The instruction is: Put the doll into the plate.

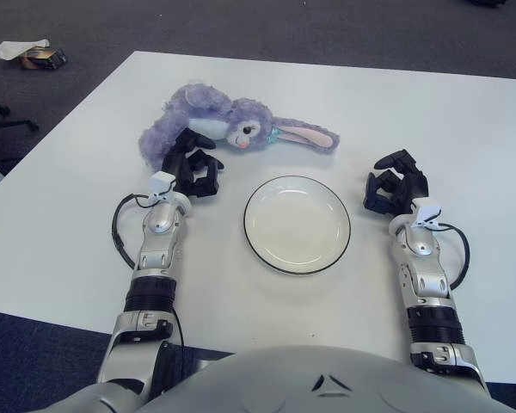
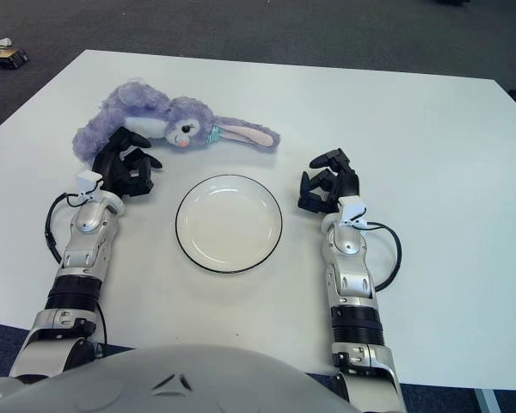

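A purple plush rabbit doll (image 1: 215, 120) lies on its side on the white table, ears stretched to the right, just beyond an empty white plate (image 1: 297, 224) with a dark rim. My left hand (image 1: 192, 168) sits right in front of the doll's body, left of the plate, fingers curled and holding nothing; whether it touches the plush I cannot tell. My right hand (image 1: 396, 182) hovers to the right of the plate, fingers loosely curled around nothing.
The white table (image 1: 464, 129) extends far to the back and right. A small box and crumpled paper (image 1: 30, 53) lie on the dark carpet beyond the table's back left corner.
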Tool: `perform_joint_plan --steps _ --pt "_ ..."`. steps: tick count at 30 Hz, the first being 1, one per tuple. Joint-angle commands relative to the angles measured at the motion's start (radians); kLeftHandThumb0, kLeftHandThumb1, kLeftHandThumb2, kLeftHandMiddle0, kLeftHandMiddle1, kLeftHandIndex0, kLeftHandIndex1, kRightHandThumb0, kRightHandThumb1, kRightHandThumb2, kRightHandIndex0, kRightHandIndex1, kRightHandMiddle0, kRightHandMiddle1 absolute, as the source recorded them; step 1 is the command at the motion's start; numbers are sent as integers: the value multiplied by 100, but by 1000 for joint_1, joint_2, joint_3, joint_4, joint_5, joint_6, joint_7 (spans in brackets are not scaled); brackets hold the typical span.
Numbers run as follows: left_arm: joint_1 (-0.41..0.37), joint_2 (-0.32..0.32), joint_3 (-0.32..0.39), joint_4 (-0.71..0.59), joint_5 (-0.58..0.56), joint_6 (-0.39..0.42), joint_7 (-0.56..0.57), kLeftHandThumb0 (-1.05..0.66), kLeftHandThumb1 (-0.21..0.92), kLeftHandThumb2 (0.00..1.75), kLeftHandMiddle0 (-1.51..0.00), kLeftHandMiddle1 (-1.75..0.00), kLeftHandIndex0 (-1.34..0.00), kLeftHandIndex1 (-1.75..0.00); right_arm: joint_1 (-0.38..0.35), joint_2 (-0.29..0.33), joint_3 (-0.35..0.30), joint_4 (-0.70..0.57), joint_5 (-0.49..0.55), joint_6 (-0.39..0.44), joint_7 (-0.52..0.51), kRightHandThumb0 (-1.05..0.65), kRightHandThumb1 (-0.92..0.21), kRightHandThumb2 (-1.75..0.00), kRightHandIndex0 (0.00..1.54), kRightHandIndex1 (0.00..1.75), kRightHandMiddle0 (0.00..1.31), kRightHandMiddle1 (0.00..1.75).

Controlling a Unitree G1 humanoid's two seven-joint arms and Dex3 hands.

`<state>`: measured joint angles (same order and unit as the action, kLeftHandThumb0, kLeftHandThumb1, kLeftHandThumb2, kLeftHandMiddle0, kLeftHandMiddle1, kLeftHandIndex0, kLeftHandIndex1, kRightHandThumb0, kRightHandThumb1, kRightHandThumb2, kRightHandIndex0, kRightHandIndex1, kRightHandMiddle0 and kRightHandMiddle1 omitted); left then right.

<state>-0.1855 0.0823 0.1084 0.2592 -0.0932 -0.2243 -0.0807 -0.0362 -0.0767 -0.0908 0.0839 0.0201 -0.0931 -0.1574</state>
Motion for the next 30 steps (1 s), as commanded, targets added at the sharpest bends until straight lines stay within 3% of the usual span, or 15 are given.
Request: perform_joint_plan --steps 1,19,30 --pt "56 -11 -3 44 3 -9 -3 -1 31 124 -72 -145 -45 -175 103 59 13 67 -5 15 -12 -1 -24 -140 70 170 42 175" --pt "53 -11 -3 51 7 -24 -1 -1 31 124 -72 -144 -46 -175 102 61 16 60 -6 22 -23 -1 -25 -140 69 170 42 175" --pt "60 -12 -10 49 89 -127 68 -1 30 123 -72 -140 -49 -175 99 60 18 63 -5 21 -24 -1 -24 -140 70 169 42 175"
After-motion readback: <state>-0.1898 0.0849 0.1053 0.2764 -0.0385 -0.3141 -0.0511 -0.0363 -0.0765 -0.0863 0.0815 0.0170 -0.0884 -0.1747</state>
